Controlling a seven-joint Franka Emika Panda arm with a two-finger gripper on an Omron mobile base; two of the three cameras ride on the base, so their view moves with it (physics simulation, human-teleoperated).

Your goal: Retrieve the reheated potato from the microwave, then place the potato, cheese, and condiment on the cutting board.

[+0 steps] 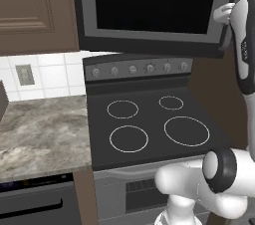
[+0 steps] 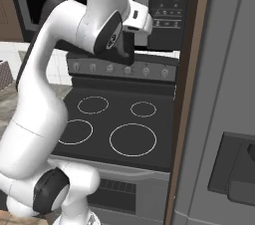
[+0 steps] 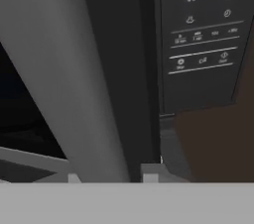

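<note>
looking from the left base view, the microwave (image 1: pixel 149 5) is seen above the stovetop (image 1: pixel 149 124), its door apparently swung ajar toward the camera. the door is judged rigid and hinged, best taken by its long bar handle and drawn in an arc. the arm (image 1: pixel 244 45) rises at the right edge beside the door. a stone counter (image 1: pixel 40 129) lies to the left, with nothing of the task seen on it.

from the right base view, the arm's upper links cover much of the door; the button panel (image 2: pixel 169 5) is visible to their right. a tall grey fridge (image 2: pixel 229 94) stands close on the right and is judged to limit elbow room.

in the hand view, the bar handle (image 3: pixel 64 79) fills the left half, just ahead of the fingertips (image 3: pixel 151 172). the gripper's fingers are apart; a grip on the handle cannot be confirmed. the potato is presumed inside, hidden behind the dark glass.
</note>
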